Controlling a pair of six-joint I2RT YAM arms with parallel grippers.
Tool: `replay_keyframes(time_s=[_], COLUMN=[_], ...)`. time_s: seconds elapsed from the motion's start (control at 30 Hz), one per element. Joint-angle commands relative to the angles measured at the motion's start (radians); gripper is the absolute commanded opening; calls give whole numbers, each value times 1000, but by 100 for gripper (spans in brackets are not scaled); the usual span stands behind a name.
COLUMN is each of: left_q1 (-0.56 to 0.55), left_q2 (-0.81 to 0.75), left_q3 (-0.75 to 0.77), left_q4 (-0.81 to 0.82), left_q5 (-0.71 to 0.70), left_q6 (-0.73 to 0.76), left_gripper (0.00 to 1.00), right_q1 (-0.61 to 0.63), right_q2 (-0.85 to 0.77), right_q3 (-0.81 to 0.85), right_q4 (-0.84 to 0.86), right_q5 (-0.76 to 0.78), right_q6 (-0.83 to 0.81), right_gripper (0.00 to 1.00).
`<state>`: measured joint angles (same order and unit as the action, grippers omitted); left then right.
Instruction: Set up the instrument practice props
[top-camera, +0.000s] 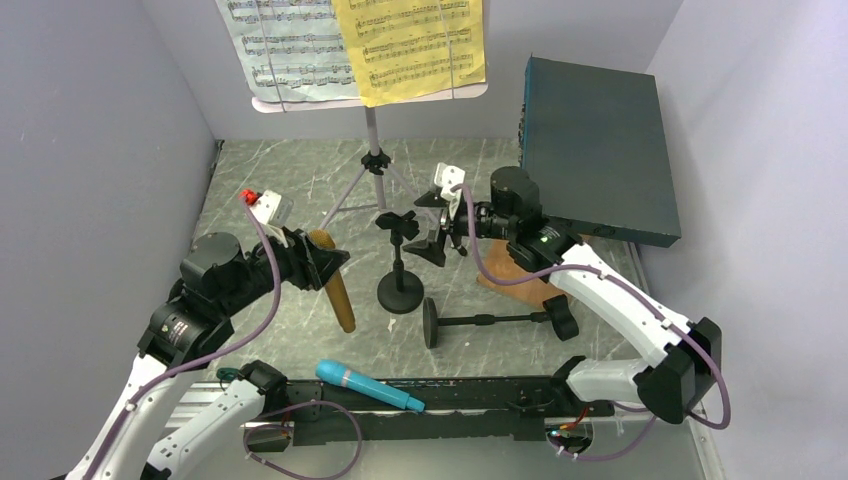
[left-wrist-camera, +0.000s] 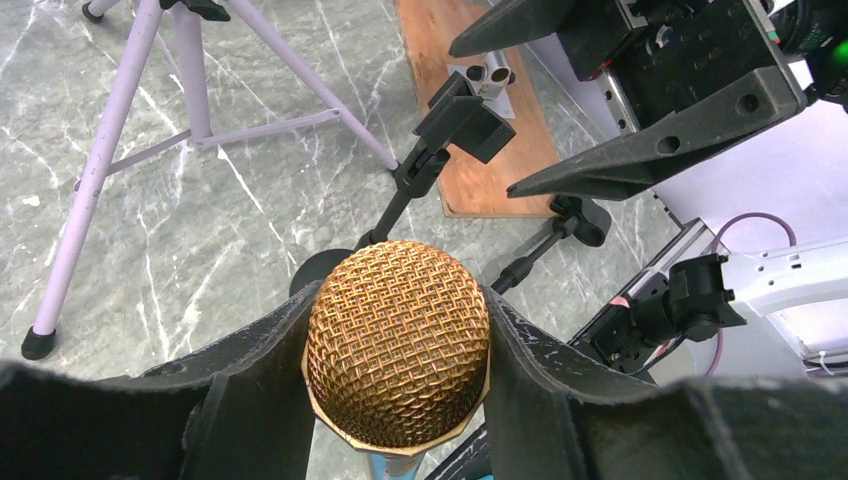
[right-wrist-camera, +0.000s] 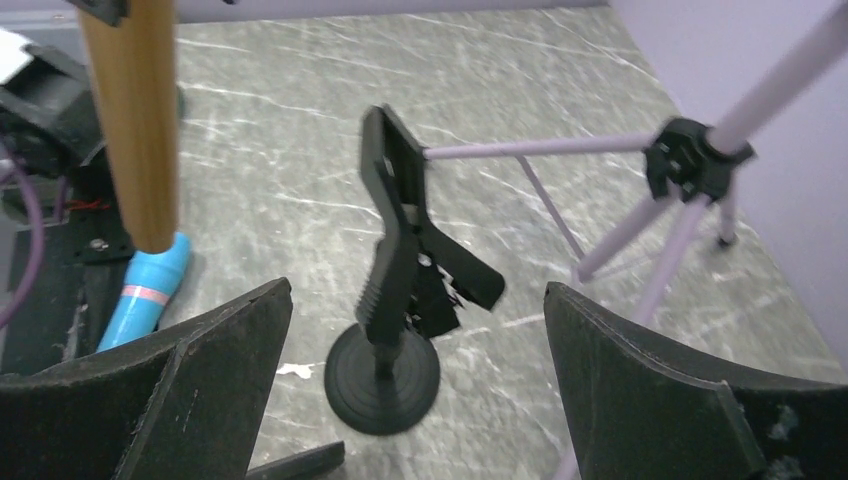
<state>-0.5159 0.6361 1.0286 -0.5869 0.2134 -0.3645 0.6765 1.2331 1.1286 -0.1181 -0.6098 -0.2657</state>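
Above the table (top-camera: 300, 170), left claw (left-wrist-camera: 398, 300) clamps gold microphone (top-camera: 340, 295); right claw (right-wrist-camera: 418, 290) hovers agape.

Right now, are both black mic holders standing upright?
No: the upright holder stands on its round base, but the second holder lies on its side beside it.

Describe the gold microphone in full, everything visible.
The gold microphone has a rounded gold wire-mesh head above a smooth, golden-brown handle. The left claw clamps the handle just below the head from both sides, holding the microphone roughly upright, head uppermost, its lower end hanging free above the table. Nothing else touches it. It hangs just left of the upright black mic holder.
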Motion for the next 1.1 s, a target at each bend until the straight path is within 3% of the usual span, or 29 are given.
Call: replay_keyframes(time_s=[0.0, 0.23, 0.37, 0.53, 0.7, 0.83, 1.07], left_q1=[-1, -1, -1, -1, 0, -1, -2], left_q2=[-6, -2, 5, 44, 105, 182, 322], left_q3=[15, 24, 25, 71, 160, 230, 356], left_q4=[54, 57, 70, 86, 86, 111, 162], left_q5=[30, 35, 40, 51, 37, 60, 252], left_q6=[-16, -17, -23, -2, 69, 137, 345], left_gripper=[0, 0, 0, 0, 0, 0, 0], right_q1=[0, -5, -9, -11, -11, -11, -11], right_q2=[34, 69, 85, 108, 117, 119, 144], right_q3=[50, 33, 31, 34, 25, 11, 33], right_q4=[100, 150, 153, 158, 160, 184, 166], right_q5=[-164, -165, -161, -156, -159, -178, -203], right_q6=[-26, -2, 10, 20, 20, 29, 42], right_gripper=[99, 98, 92, 70, 41, 0, 0])
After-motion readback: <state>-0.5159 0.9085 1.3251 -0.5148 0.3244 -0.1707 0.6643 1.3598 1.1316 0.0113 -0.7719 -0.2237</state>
